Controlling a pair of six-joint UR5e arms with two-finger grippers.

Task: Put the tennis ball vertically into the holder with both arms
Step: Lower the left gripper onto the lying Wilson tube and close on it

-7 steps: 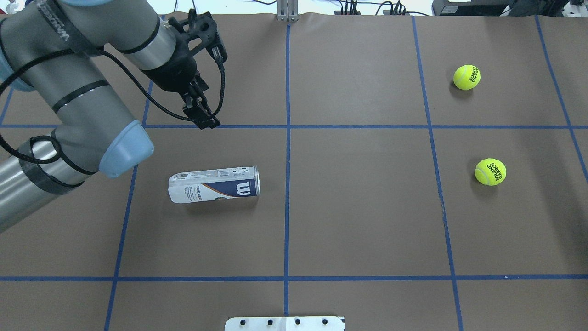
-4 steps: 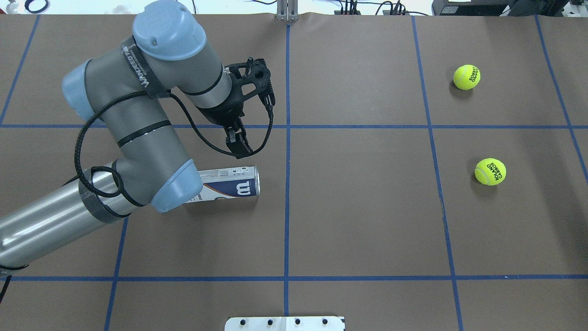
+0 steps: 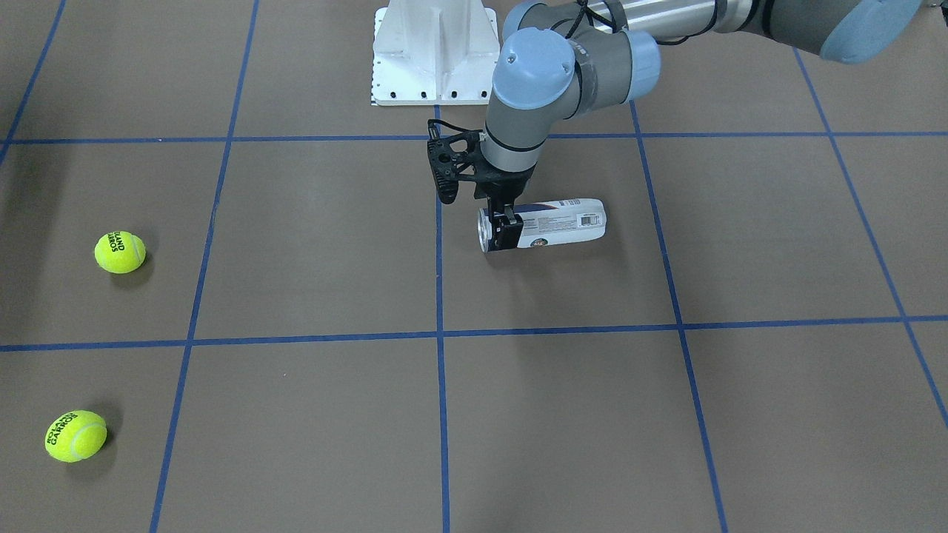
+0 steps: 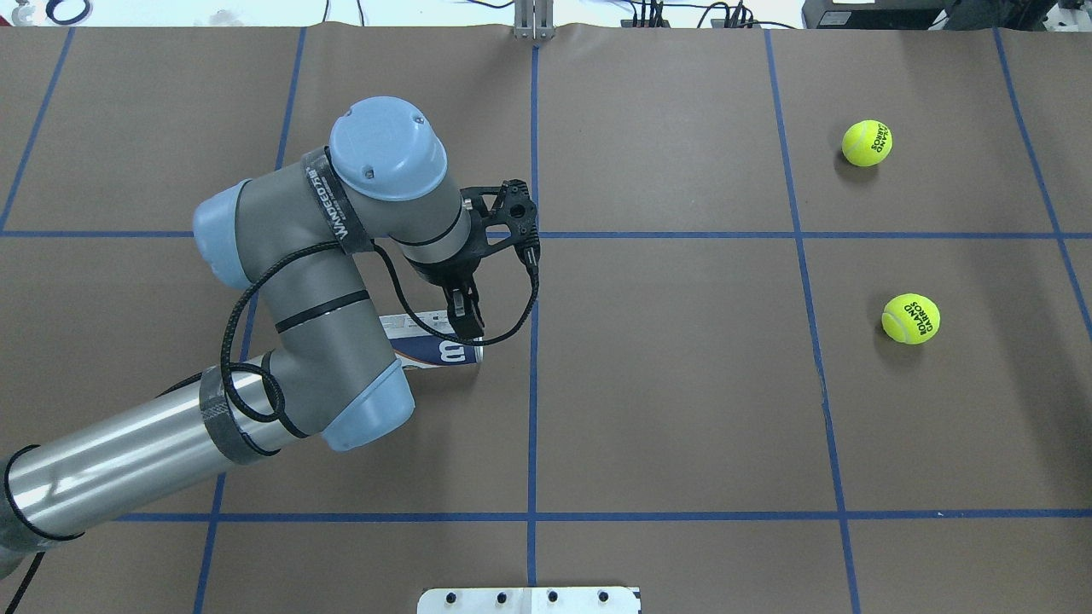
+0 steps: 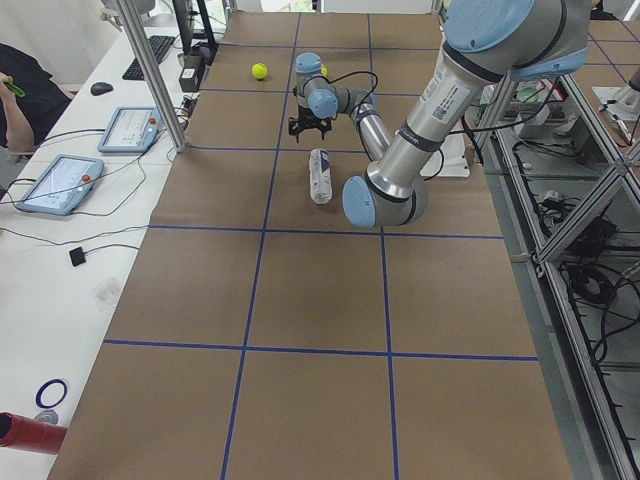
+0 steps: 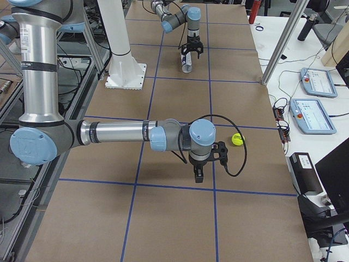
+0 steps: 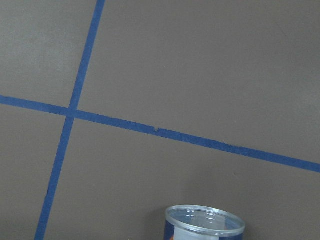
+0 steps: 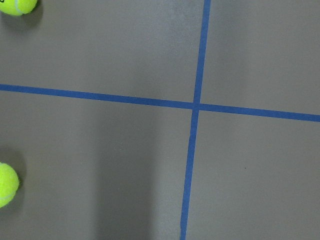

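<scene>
You have the holder [image 4: 426, 351] lying on its side on the matte brown table cover [image 4: 682, 409]. It is in the robot's left half, with its silvery-rimmed open mouth just beside the centre blue tape line [image 4: 532, 401]. It is a smooth, clear plastic cylinder with a navy-and-white label and a white W. The left gripper [image 3: 507, 240] hangs over the mouth end, jaws spread; contact is unclear. The fuzzy yellow far tennis ball [image 4: 867, 142] and near tennis ball [image 4: 910, 318] lie on the right. You cannot tell how the right gripper's [image 6: 197, 177] jaws stand.
</scene>
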